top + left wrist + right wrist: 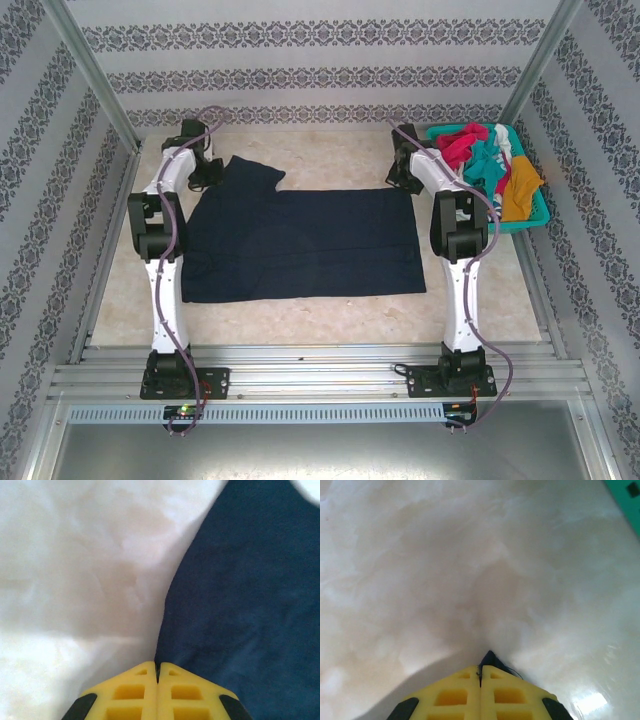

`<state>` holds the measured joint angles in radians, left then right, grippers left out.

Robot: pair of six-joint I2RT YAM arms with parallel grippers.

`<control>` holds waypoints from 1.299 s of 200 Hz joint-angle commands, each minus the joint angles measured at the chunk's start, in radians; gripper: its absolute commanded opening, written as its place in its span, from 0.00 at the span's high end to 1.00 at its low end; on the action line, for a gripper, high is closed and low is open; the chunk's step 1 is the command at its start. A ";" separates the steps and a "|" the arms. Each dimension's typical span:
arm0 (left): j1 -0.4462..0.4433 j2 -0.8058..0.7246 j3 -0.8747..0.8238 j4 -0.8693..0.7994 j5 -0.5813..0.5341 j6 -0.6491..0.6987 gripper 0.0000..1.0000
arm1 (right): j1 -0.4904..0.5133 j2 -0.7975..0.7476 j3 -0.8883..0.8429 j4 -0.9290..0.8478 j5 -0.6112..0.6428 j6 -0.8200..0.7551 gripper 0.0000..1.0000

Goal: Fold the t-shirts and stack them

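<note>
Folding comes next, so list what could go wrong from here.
The right gripper pinches only a tiny tip of the large dark navy cloth t-shirt; it could slip out when lifted. The left gripper bites its very edge too. The teal plastic lattice basket sits close beside the right arm; a swing might knock it.

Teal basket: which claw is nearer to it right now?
Right. The right claw pinches the navy t-shirt's far right corner, just left of the basket; the left claw sits at the shirt's far left sleeve, across the table.
</note>
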<state>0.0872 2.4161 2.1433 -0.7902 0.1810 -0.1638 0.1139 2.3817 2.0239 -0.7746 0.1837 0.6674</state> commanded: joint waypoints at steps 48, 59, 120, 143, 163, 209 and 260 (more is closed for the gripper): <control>0.014 -0.241 -0.166 0.146 0.015 -0.033 1.00 | 0.012 -0.279 -0.253 0.147 0.007 -0.020 1.00; 0.014 -0.282 -0.209 0.154 0.012 -0.039 1.00 | 0.013 -0.315 -0.296 0.162 0.003 -0.025 1.00; 0.014 -0.535 -0.502 0.206 0.056 -0.062 1.00 | 0.012 -0.530 -0.540 0.235 -0.030 -0.046 1.00; 0.014 -0.619 -0.602 0.220 0.053 -0.068 1.00 | 0.007 -0.588 -0.616 0.250 -0.042 -0.049 1.00; 0.016 -0.683 -0.671 0.215 0.052 -0.070 1.00 | 0.000 -0.619 -0.664 0.247 -0.052 -0.058 1.00; 0.029 -0.811 -0.830 0.210 0.023 -0.072 1.00 | -0.021 -0.694 -0.759 0.255 -0.075 -0.065 1.00; 0.036 -0.908 -0.903 0.166 -0.014 -0.060 1.00 | -0.034 -0.786 -0.838 0.239 -0.078 -0.071 1.00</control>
<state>0.1116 1.5681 1.2587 -0.5941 0.2123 -0.2176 0.0929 1.6650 1.2247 -0.5274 0.1040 0.6170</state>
